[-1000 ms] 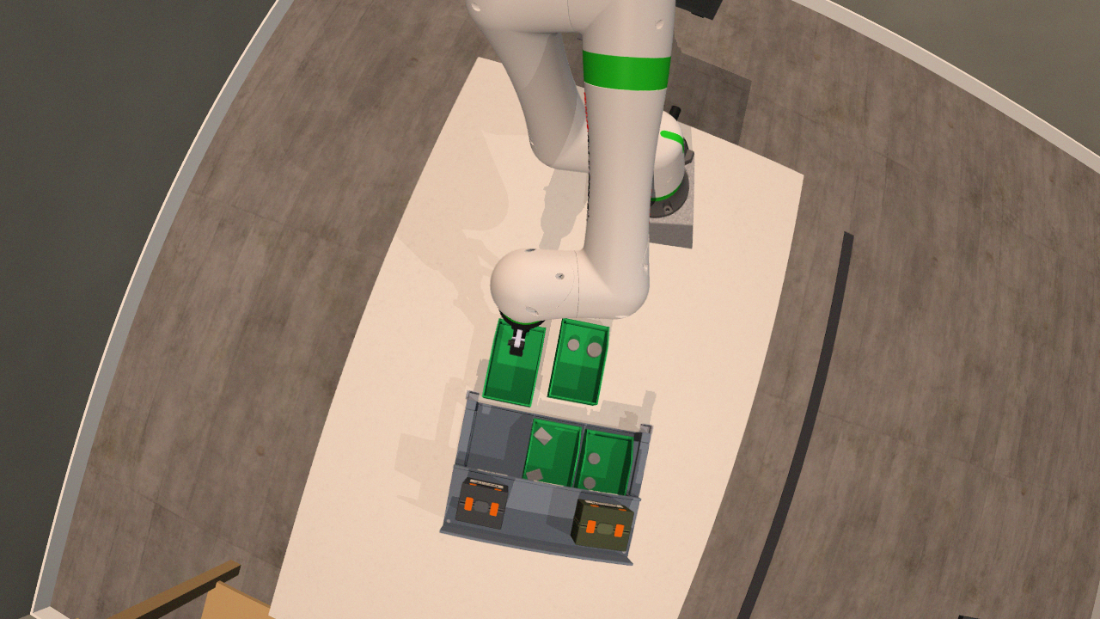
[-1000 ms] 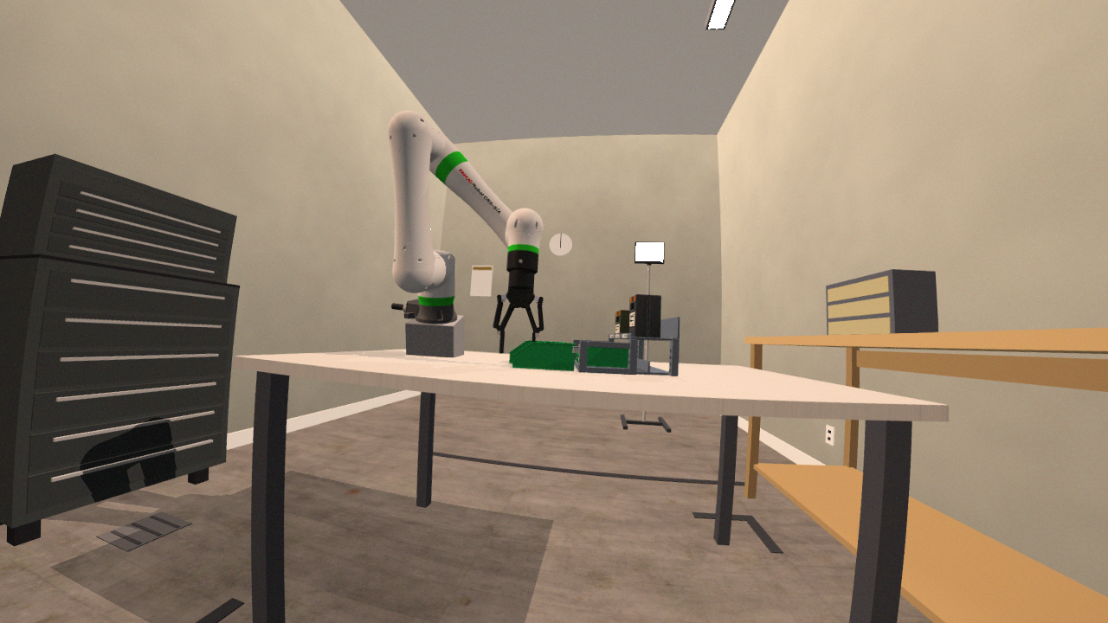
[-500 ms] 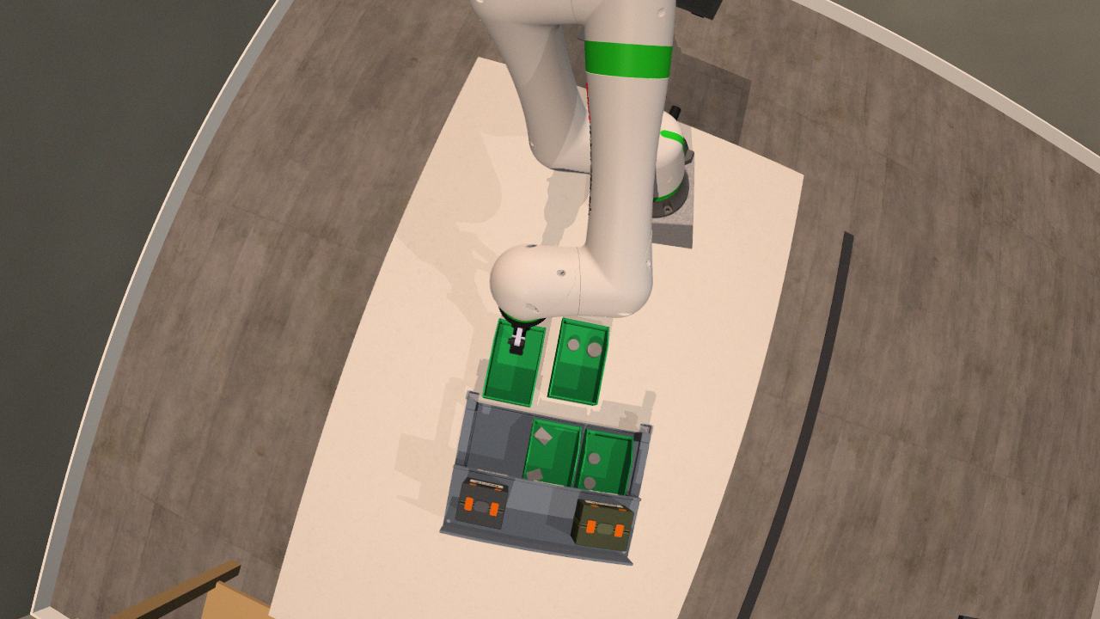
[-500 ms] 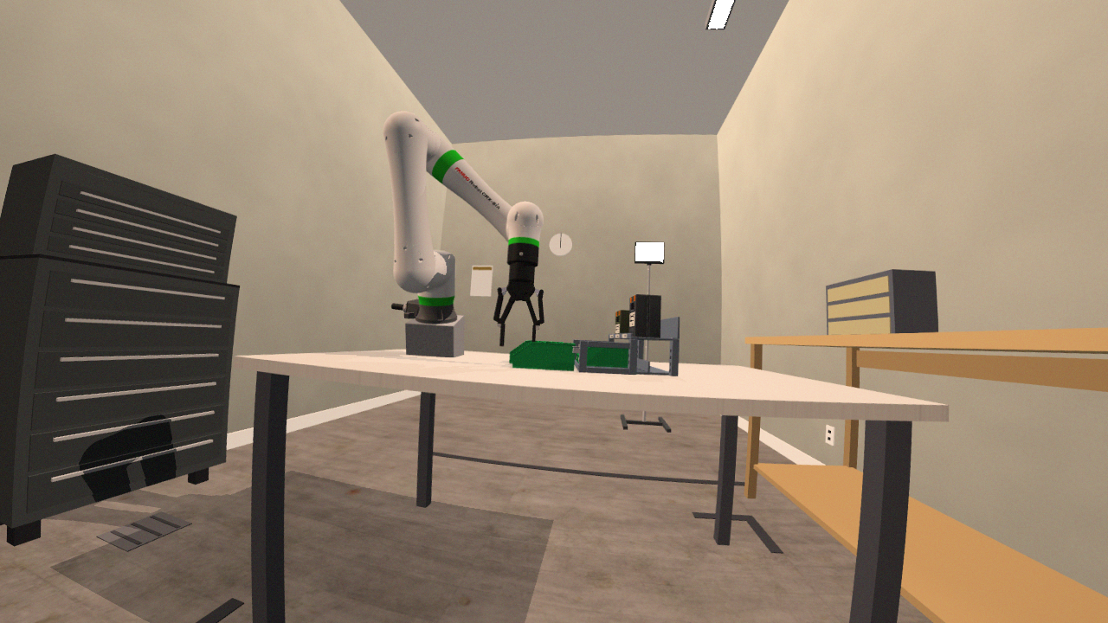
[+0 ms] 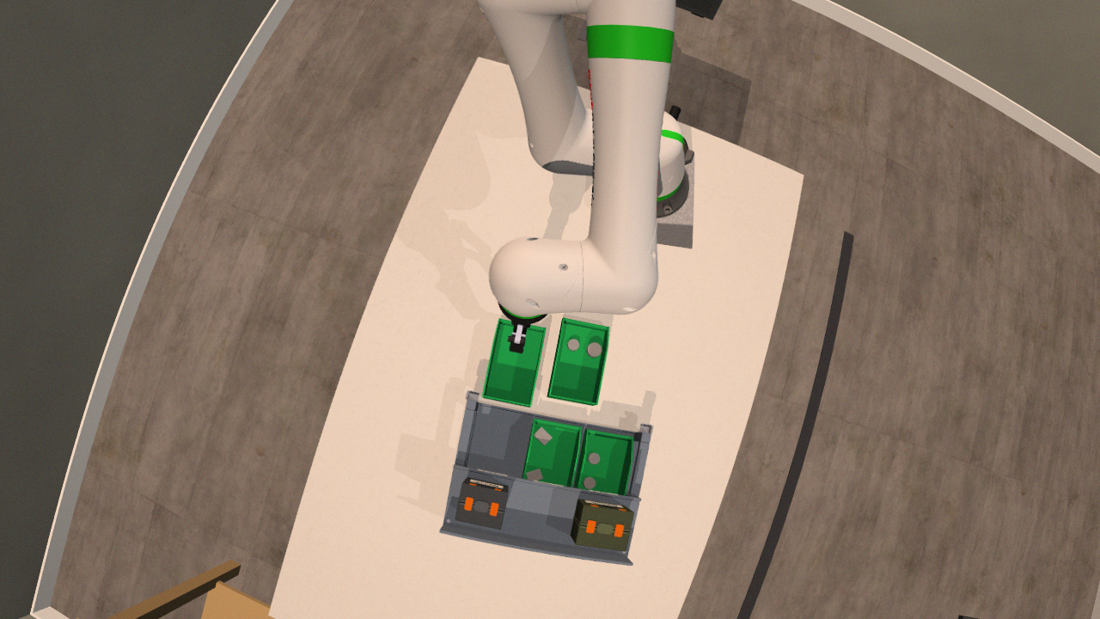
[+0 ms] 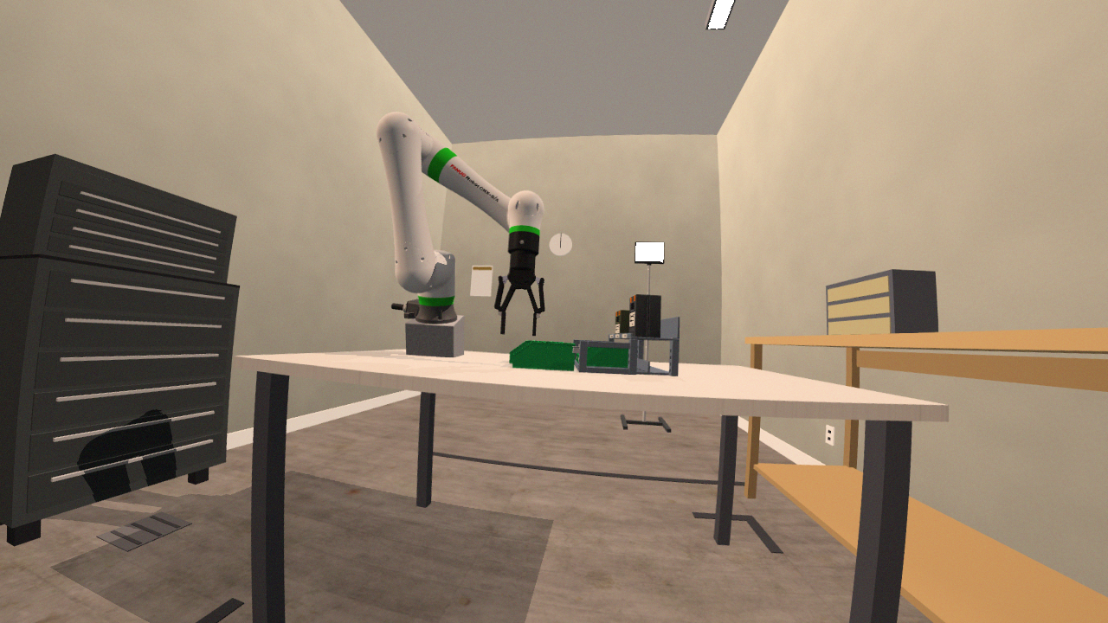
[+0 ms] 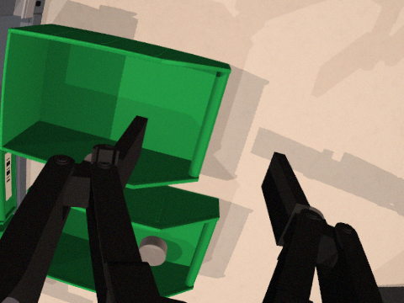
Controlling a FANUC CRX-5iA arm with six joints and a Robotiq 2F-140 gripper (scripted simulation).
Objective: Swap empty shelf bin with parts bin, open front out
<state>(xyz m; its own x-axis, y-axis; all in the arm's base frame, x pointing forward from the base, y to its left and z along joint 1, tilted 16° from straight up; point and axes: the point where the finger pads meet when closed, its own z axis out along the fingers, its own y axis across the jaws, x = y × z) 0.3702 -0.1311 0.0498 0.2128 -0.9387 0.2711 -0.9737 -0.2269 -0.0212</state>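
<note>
An empty green open bin (image 5: 513, 363) stands upright on the table in front of the grey shelf (image 5: 550, 477). The green bin with two round grey parts (image 5: 578, 361) stands right beside it. The shelf's left slot (image 5: 496, 440) holds no bin. My gripper (image 5: 520, 337) hangs open and empty above the back end of the empty bin, well clear of it in the side view (image 6: 519, 321). In the wrist view my gripper (image 7: 206, 153) frames the end wall of the empty bin (image 7: 113, 107), and the bin with parts (image 7: 140, 241) lies below it.
Two more green bins with parts (image 5: 552, 452) (image 5: 604, 462) fill the shelf's middle and right slots. Two cases with orange latches (image 5: 482, 502) (image 5: 603, 525) sit on the shelf's top board. The arm's base (image 5: 669, 192) stands at the table's far end.
</note>
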